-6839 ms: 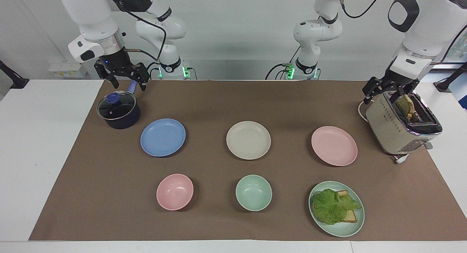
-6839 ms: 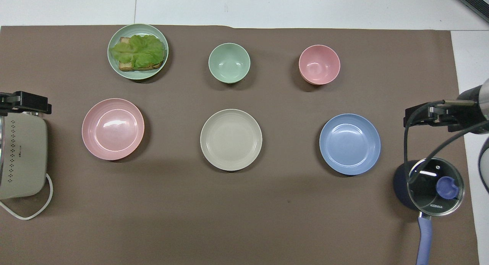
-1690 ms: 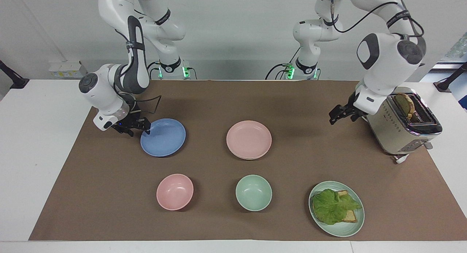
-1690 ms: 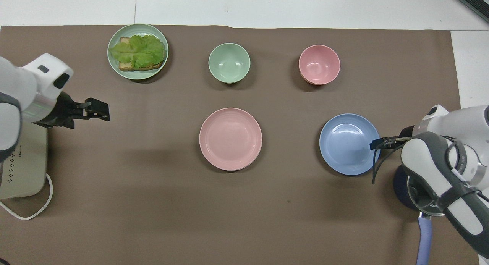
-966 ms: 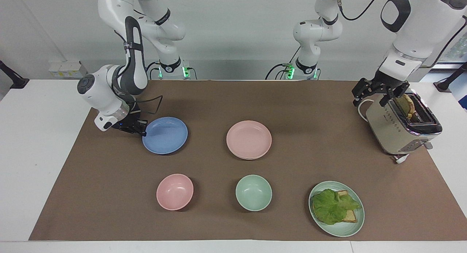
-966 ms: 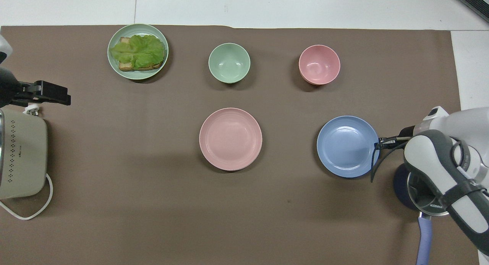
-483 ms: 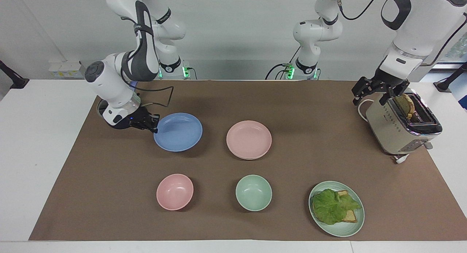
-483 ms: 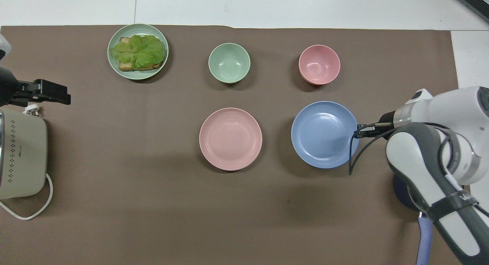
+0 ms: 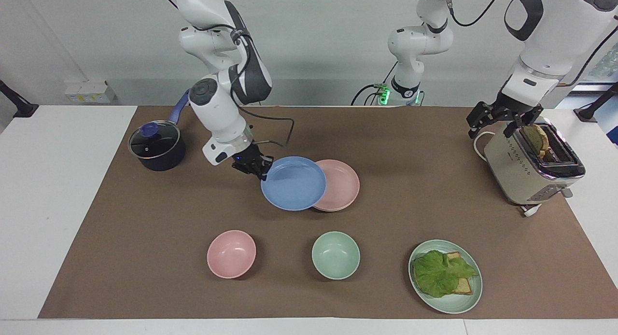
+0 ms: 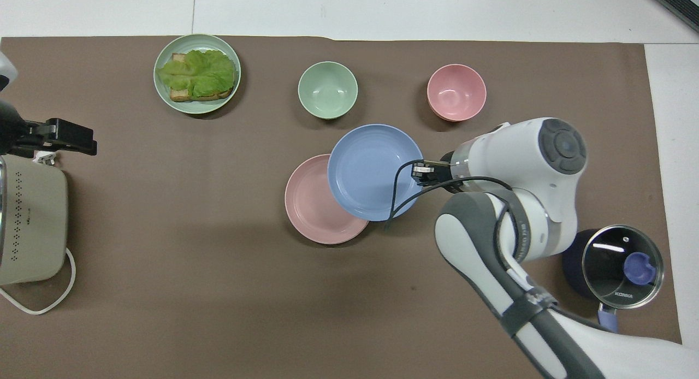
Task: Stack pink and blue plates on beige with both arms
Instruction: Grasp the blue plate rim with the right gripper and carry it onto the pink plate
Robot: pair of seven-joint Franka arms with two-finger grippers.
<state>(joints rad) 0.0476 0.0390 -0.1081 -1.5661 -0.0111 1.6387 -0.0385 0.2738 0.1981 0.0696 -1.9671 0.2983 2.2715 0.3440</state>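
The right gripper (image 9: 263,172) is pinching the rim of the shallow round cornflower-blue plate (image 9: 293,183), carrying it partly over the pale pink plate (image 9: 340,183) at mid-table; the beige plate beneath is hidden. The blue plate is looking light, stiff and smooth, so an edge grip is likely letting it tilt. The left gripper (image 9: 499,123) is waiting spread wide over the cream toaster (image 9: 528,167).

A pink bowl (image 9: 231,254), a green bowl (image 9: 335,255) and a sandwich plate (image 9: 445,276) stand low; a pot (image 9: 156,144) upper left, a toaster (image 9: 531,166) right.
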